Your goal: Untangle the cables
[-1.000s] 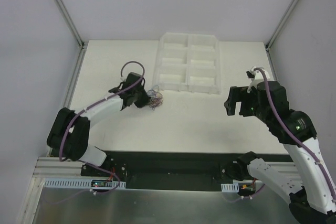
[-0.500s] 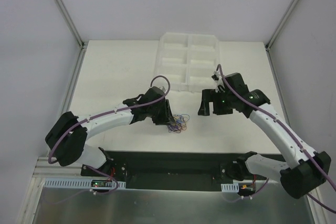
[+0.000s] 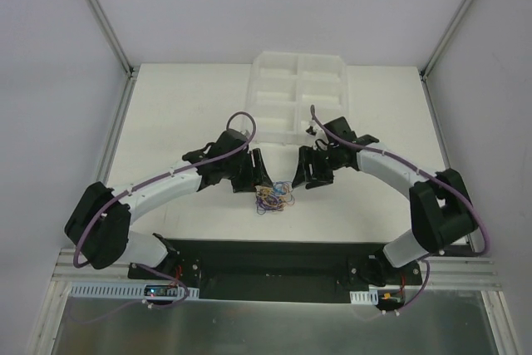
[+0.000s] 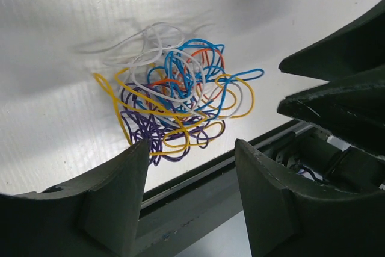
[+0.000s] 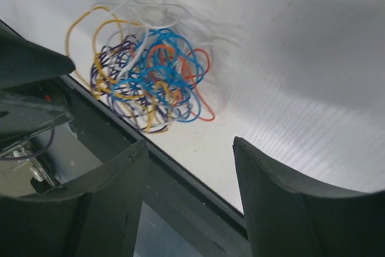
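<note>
1. Cables (image 3: 274,197): thin curly wires in blue, yellow, orange-red, purple and white. They form one loose tangle on the worktop (image 3: 183,114), near its front edge.
2. Worktop: white, matte, finely ribbed.
3. Left gripper (image 3: 258,176) and right gripper (image 3: 306,174) flank the tangle. Dark curved jaws spread wide, gripping nothing.
4. Translucent compartment tray (image 3: 298,97) sits behind.
</note>
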`<act>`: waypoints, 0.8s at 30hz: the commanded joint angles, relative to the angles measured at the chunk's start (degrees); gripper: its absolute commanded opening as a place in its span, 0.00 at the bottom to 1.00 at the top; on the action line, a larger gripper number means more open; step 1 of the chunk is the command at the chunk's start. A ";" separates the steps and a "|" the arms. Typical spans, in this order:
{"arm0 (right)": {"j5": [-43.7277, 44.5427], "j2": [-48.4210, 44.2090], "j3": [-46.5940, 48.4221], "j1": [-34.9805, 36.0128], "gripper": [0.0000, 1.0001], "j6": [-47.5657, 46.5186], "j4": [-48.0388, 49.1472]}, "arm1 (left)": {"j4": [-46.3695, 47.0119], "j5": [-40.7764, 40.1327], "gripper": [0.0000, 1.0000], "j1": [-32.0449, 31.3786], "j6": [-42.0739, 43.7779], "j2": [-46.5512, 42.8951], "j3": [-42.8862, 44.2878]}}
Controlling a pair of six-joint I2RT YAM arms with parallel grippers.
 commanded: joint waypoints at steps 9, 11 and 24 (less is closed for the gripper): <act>-14.14 11.82 2.21 0.60 0.51 -3.95 15.75 | -2.67 6.27 0.56 0.89 0.36 -2.41 -2.10; -13.53 10.94 1.16 1.48 0.51 -3.16 17.42 | -2.93 6.54 0.56 0.89 0.62 -2.59 -2.37; -11.69 4.18 -1.13 2.36 0.01 5.18 18.23 | -5.04 5.75 0.78 -0.60 9.40 1.97 5.79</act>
